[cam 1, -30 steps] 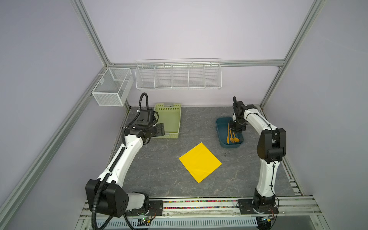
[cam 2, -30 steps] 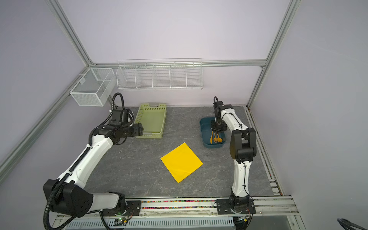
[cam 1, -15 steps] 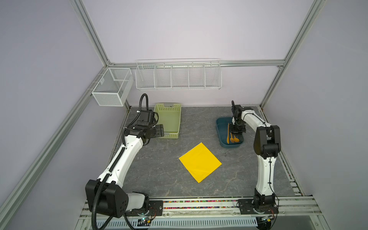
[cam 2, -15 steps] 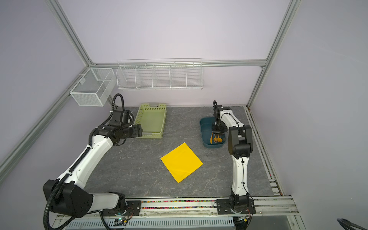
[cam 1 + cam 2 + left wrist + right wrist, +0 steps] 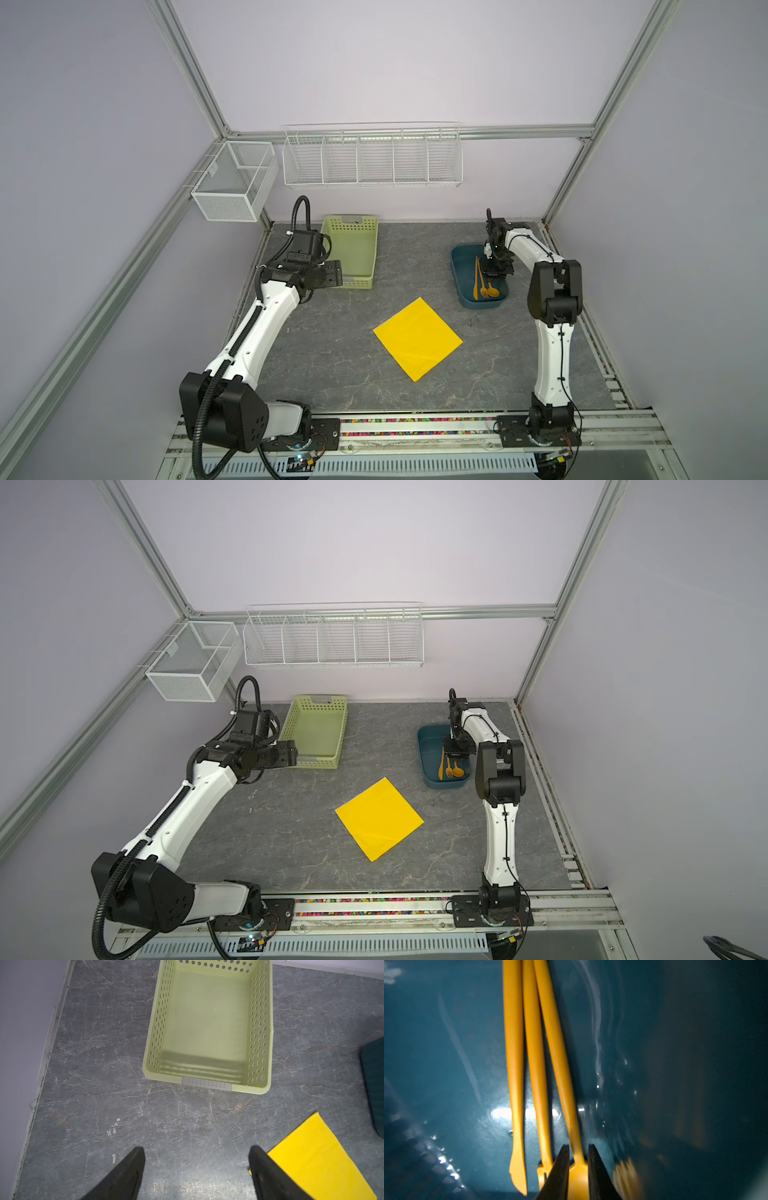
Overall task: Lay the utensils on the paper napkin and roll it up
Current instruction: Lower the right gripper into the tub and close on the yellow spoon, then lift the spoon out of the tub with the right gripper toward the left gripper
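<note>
Orange utensils (image 5: 483, 289) lie in a teal tub (image 5: 456, 272), yellow paper napkin (image 5: 417, 338) flat nearby.

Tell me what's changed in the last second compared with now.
The right arm's elbow pulled in toward the blue tray; the right gripper straddles the neck of the spoon there, grip not clear. The open left gripper, napkin, green basket and the cutlery in the tray stayed put.

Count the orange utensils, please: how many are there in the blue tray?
3, side by side in the blue tray: a knife, next to it a fork in the middle, then a spoon. None seems hidden.
</note>
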Robot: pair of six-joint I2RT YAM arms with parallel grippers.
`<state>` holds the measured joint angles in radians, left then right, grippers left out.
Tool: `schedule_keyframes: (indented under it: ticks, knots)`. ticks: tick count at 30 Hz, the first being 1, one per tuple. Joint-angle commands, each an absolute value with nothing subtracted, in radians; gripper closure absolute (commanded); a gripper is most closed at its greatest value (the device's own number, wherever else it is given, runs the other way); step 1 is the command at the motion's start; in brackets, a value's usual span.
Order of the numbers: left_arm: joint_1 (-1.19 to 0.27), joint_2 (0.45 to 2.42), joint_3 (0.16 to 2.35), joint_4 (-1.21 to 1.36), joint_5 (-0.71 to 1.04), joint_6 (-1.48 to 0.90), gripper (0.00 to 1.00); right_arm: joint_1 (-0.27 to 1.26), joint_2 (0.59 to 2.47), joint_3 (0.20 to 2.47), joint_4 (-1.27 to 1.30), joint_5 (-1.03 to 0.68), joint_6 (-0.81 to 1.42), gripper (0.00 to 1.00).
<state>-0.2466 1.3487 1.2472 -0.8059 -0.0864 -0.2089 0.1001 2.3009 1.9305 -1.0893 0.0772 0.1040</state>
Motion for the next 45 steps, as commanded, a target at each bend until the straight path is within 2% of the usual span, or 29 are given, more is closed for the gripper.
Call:
schedule_keyframes:
  ticks: [1,16,30,45]
  knots:
    - [-0.241,1.362,1.273,-0.844,-0.121,-0.229,0.2,0.1,2.321,1.946,-1.108,0.06,0.083,0.8]
    - [-0.241,1.364,1.275,-0.873,-0.147,-0.219,0.2,0.12,2.322,1.899,-1.1,0.084,0.069,0.81]
    - [-0.241,1.371,1.271,-0.87,-0.145,-0.222,0.2,0.138,2.315,1.827,-1.071,0.097,0.081,0.86]
    - [-0.241,1.389,1.322,-0.841,-0.063,-0.205,0.19,0.15,2.106,1.812,-1.075,0.085,0.125,0.92]
